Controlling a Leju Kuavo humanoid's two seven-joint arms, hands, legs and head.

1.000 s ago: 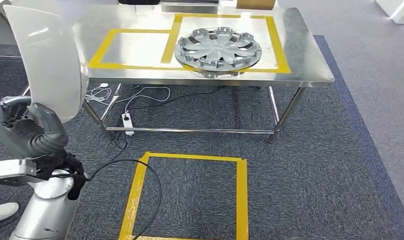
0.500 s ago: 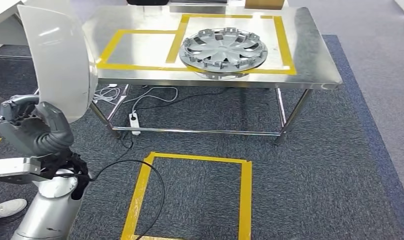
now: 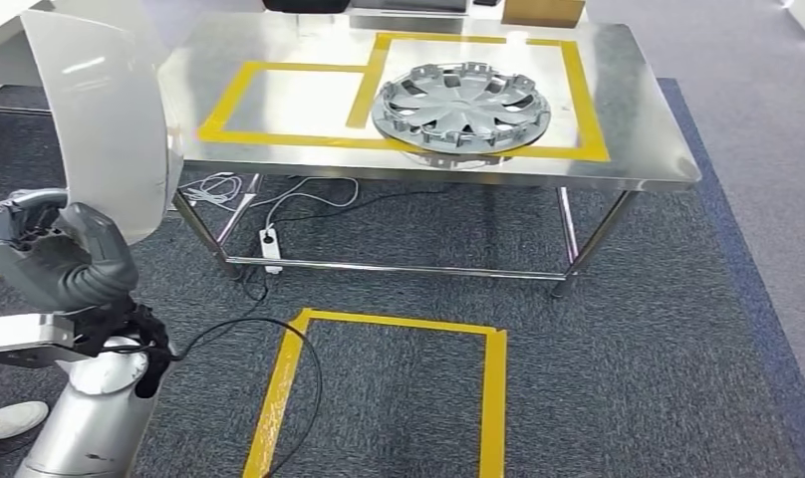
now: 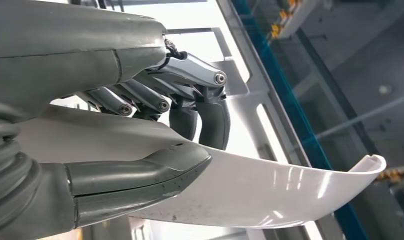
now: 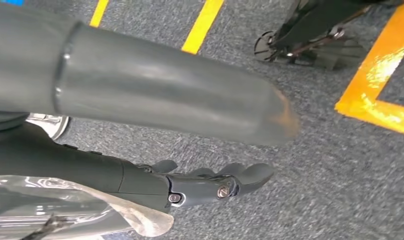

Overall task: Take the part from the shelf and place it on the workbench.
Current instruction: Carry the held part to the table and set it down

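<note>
The left hand (image 4: 155, 125) grips the white curved part (image 3: 110, 119), held upright at the desk's (image 3: 638, 110) left end. On the desk a hubcap (image 3: 462, 105) sits in one yellow-taped box (image 3: 588, 100). A power strip (image 3: 271, 249) lies underneath. The right hand (image 5: 210, 185) hangs over the carpet (image 3: 628, 349), fingers straight, holding nothing.

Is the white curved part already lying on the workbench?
No. The left hand holds the white curved part up beside the workbench, off its surface.
</note>
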